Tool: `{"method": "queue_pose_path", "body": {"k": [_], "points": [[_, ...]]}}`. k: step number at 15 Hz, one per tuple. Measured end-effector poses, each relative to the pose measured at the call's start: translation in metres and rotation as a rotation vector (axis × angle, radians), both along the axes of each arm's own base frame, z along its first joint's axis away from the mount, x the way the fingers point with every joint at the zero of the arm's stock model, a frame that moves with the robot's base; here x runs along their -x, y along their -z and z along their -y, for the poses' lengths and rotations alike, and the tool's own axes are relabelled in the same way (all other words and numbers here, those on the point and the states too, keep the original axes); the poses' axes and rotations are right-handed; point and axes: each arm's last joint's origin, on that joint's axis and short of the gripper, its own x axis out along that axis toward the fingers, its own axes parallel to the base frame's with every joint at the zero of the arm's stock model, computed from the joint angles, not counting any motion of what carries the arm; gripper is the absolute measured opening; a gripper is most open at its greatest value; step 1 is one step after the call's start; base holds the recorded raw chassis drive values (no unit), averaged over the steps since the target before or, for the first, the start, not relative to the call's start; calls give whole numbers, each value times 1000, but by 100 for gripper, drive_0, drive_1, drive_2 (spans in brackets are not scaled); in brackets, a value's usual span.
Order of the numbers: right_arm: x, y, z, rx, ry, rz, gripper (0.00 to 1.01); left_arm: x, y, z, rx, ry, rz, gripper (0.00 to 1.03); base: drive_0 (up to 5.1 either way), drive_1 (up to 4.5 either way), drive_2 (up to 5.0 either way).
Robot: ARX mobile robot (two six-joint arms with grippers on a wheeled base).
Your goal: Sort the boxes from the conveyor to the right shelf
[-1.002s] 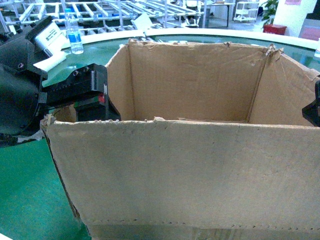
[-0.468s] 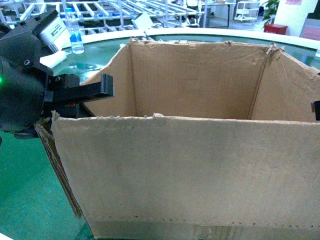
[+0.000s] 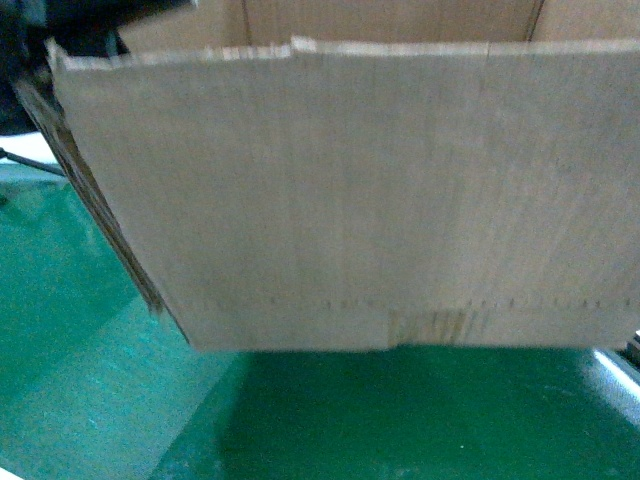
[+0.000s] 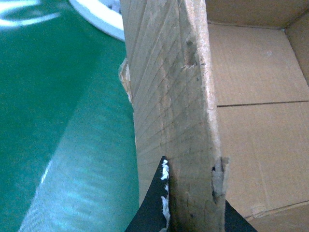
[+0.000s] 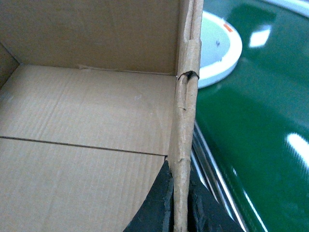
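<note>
Both arms are holding the cardboard box (image 3: 340, 190) clear of the green conveyor (image 3: 90, 400), its underside hanging above the belt with a shadow beneath. The left tool (image 4: 193, 212) is pinching the left wall's ragged top edge, and the right tool (image 5: 179, 205) is pinching the right wall likewise (one jaw inside, one outside). The box is spanning between them, its long axis running side to side, so I judge neither arm nearer and the carry to the shelf needing both moving together.
</note>
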Motion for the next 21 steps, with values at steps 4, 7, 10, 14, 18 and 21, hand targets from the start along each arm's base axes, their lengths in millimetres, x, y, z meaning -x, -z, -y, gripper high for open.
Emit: {"method": "queue_pose_path", "body": {"k": [4, 7, 10, 14, 18, 21], "points": [[8, -24, 2, 14, 10, 91, 4, 10, -22, 2, -15, -10, 75, 4, 0, 0, 0], [6, -22, 1, 15, 10, 85, 4, 10, -21, 2, -16, -10, 71, 4, -94, -74, 165], [6, -21, 1, 17, 12, 77, 4, 9, -20, 2, -18, -9, 64, 4, -282, -223, 496], [7, -22, 1, 20, 13, 85, 4, 9, -21, 2, -16, -9, 73, 4, -282, -223, 496], [7, -22, 1, 20, 13, 80, 4, 10, -21, 2, -18, -9, 66, 4, -282, -223, 496], [7, -22, 1, 20, 14, 83, 4, 10, -21, 2, -17, -9, 70, 4, -282, -223, 496]]}}
